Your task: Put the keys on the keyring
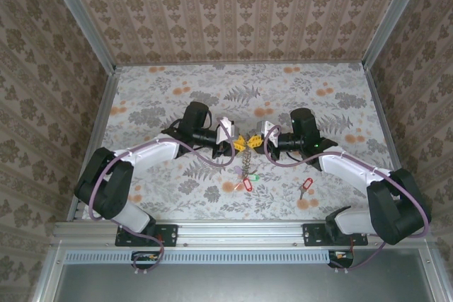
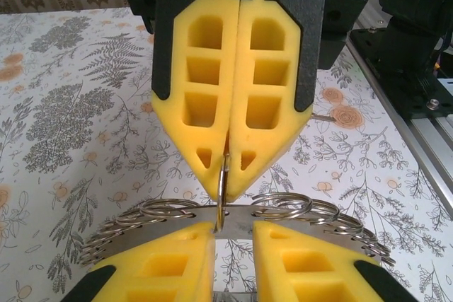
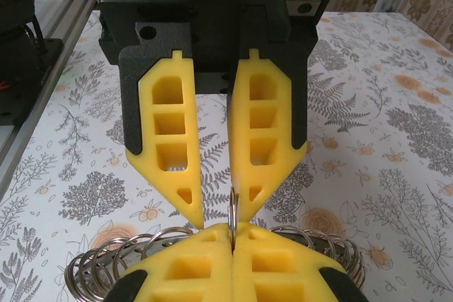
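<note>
While the right gripper (image 2: 226,187) stands pressed together on a thin metal loop, which we judge to be one turn of the keyring (image 2: 106,240), the left gripper (image 3: 218,206) faces it tip to tip. Its fingers are a little spread, with nothing pinched between them.

The step in hand, as we read it, is to prise a turn of the ring apart so a key can be threaded on. To do it well, we would have the right side hold firm and not twist, since the loop is thin and could slip from the soft yellow pads. The left fingers should close on the neighbouring turn only, near their tips, and draw it away gently rather than jerk, because the coil looks springy. We would check both wrist views to be sure a single turn is caught.

The keyring sits right where the two grippers meet, over the middle of the table (image 1: 163,97). In the left wrist view its coil fans out to left and right just beyond that gripper's own fingertips. The pinched loop stands upright in the gap between them, apart from either pad as far as we can tell.

From above, the rest of the ring trails toward the near edge, with a green-tagged key (image 1: 253,177) and a red-tagged key (image 1: 248,185) at its near end. Another red-tagged key (image 1: 306,186) lies on the table well apart to the right, not yet on the ring.
</note>
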